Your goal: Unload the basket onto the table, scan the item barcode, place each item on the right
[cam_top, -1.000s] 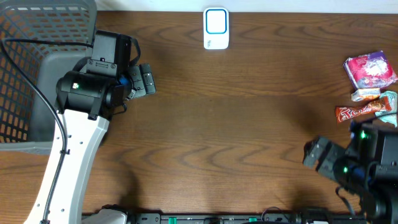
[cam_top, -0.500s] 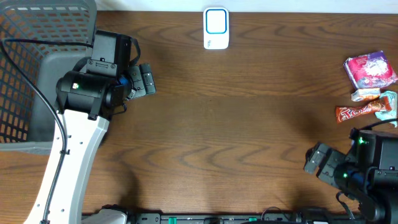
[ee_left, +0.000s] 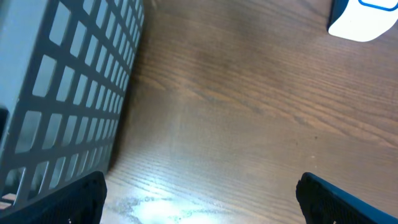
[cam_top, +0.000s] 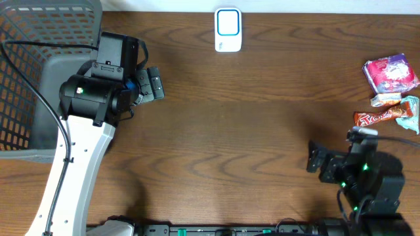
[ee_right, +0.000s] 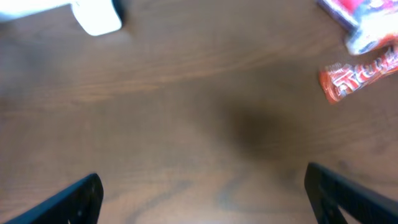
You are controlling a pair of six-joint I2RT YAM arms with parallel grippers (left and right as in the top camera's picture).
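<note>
The white and blue scanner (cam_top: 228,29) stands at the table's far edge, and shows in the left wrist view (ee_left: 367,18) and the right wrist view (ee_right: 96,15). The items lie at the right edge: a pink packet (cam_top: 391,73), a small white and orange pack (cam_top: 386,99), a red-orange bar (cam_top: 377,118) and a teal packet (cam_top: 410,108). My right gripper (cam_top: 317,159) is open over bare wood, left of and nearer than the bar (ee_right: 357,74). My left gripper (cam_top: 154,84) is open beside the basket, holding nothing.
A grey mesh basket (cam_top: 26,78) fills the left end of the table, its wall close to my left gripper (ee_left: 62,93). The brown wooden table (cam_top: 249,131) stretches between the two arms. A black rail runs along the near edge.
The right arm has swung round, and its gripper has shifted left, away from the items. The left arm has not moved.
</note>
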